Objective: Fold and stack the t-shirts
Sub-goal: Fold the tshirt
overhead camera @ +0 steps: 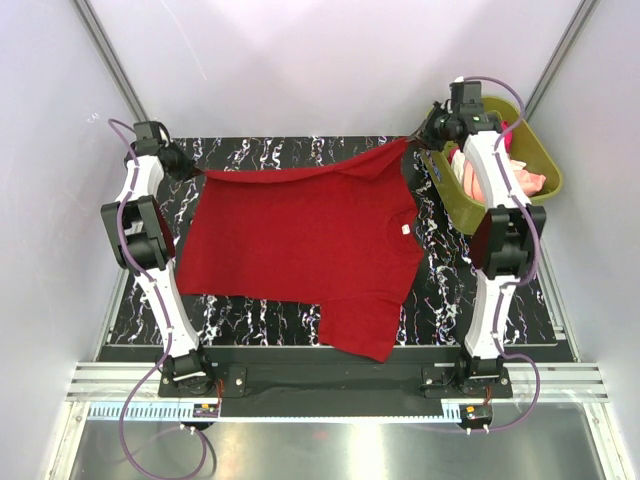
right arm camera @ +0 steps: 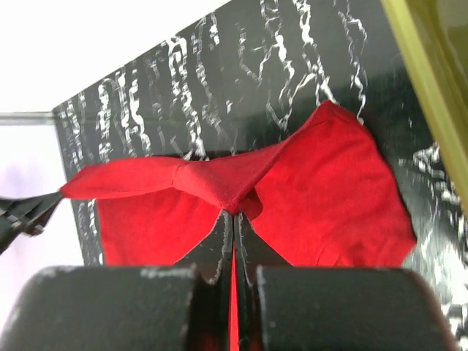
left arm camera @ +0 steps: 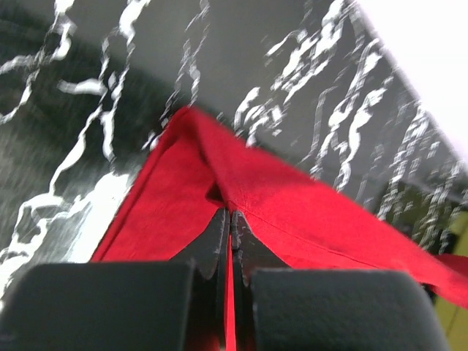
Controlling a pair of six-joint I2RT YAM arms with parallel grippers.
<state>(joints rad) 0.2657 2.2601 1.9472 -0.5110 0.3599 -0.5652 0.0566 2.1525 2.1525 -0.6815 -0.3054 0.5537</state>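
Cloth like this red t-shirt (overhead camera: 300, 250) is soft, light and floppy, so I think the corners are the best place to hold it. My left tool (left arm camera: 230, 219) and right tool (right arm camera: 234, 219) each pinch its far edge, held up off the surface (overhead camera: 450, 290). The rest lies flat. A small white tag (overhead camera: 405, 231) sits at the neck, too tiny to read.

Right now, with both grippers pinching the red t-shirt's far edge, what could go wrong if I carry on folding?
1. The left gripper and right gripper each hold just a small pinch of the red t-shirt; pulling apart may slip it free.
2. One sleeve overhangs the table's near edge; dragging nearer could spill more off.
3. The right gripper is close to the olive-green tub; a wide swing might knock it.
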